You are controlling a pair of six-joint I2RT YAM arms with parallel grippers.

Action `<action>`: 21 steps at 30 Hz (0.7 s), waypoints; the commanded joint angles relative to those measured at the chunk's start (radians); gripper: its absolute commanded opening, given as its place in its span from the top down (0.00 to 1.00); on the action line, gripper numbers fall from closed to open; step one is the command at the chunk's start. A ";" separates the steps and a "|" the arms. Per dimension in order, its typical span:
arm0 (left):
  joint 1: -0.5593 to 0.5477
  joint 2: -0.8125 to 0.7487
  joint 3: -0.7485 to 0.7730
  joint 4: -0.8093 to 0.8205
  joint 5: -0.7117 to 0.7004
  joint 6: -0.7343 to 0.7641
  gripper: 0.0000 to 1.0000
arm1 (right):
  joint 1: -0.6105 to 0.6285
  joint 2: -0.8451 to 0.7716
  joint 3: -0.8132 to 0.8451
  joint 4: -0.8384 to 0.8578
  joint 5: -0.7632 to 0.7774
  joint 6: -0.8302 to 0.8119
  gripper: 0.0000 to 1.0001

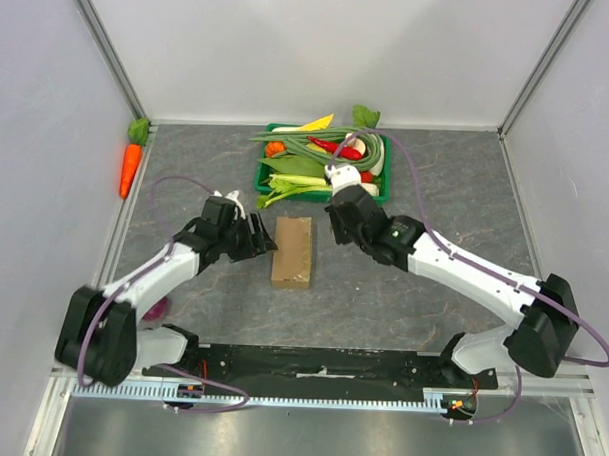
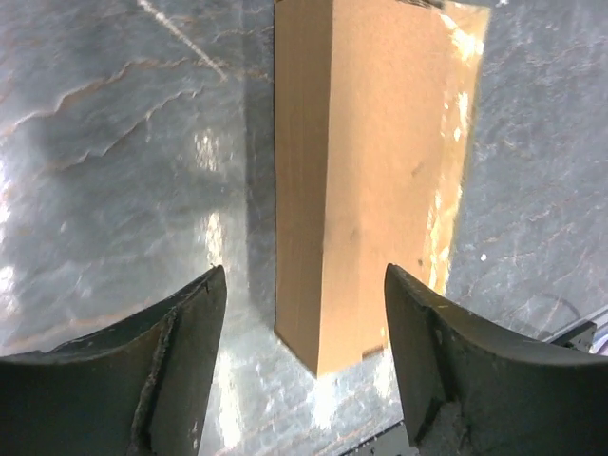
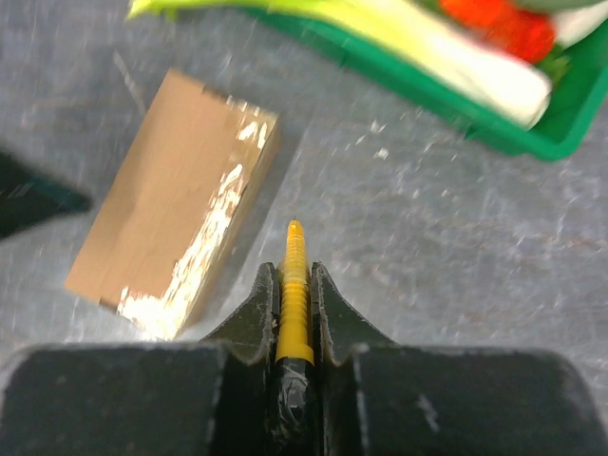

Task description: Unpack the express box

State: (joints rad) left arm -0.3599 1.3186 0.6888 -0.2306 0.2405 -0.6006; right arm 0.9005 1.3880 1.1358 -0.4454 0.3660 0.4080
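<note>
L gripper (image 2: 304, 277) spread wide, aimed at box (image 1: 292, 252), not touching. Box lies flat mid-table btwn both grippers, closed, shiny tape along one edge. R gripper (image 3: 293, 275) clenched on yellow tool (image 3: 295, 249), tip near box. Tray (image 1: 384, 194) beyond. Step, prob: opening the seal. Next needs L to steady box and tool tip on tape.

the grey, veined desk (image 1: 435, 203) is filling the middle of the top view. the brown express box (image 1: 292, 252) is lying flat at its centre, its long side running up the frame and shiny tape glinting along one edge. the green tray (image 1: 379, 197) of vegetables is sitting just above the box, apart from it. a carrot (image 1: 131, 167) is lying at the far left edge. a pink thing (image 1: 158, 308) is showing, half hidden, at lower left.
</note>
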 commanded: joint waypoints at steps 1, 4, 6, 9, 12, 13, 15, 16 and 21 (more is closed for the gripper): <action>-0.002 -0.221 -0.086 -0.099 -0.076 -0.125 0.31 | -0.051 0.089 0.125 0.121 0.025 -0.084 1.00; -0.008 -0.359 -0.172 -0.128 -0.015 -0.212 0.46 | -0.080 0.202 0.214 0.168 -0.019 -0.109 1.00; -0.014 -0.442 -0.233 -0.133 0.029 -0.247 0.56 | -0.092 0.290 0.263 0.171 -0.050 -0.118 1.00; -0.030 -0.498 -0.296 -0.145 0.049 -0.289 0.62 | -0.103 0.374 0.331 0.189 -0.062 -0.136 1.00; -0.045 -0.516 -0.327 -0.148 0.054 -0.301 0.64 | -0.112 0.440 0.387 0.191 -0.085 -0.136 1.00; -0.056 -0.500 -0.331 -0.145 0.056 -0.304 0.65 | -0.114 0.454 0.407 0.189 -0.105 -0.136 1.00; -0.073 -0.480 -0.344 -0.119 0.049 -0.307 0.66 | -0.114 0.489 0.429 0.191 -0.110 -0.132 1.00; -0.089 -0.464 -0.347 -0.104 0.045 -0.311 0.66 | -0.115 0.500 0.432 0.191 -0.108 -0.133 1.00; -0.149 -0.343 -0.357 0.028 0.045 -0.327 0.66 | -0.118 0.554 0.433 0.189 -0.101 -0.138 1.00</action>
State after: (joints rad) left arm -0.4644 0.9020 0.3386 -0.3336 0.2726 -0.8787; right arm 0.7887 1.9121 1.5280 -0.2909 0.2737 0.2901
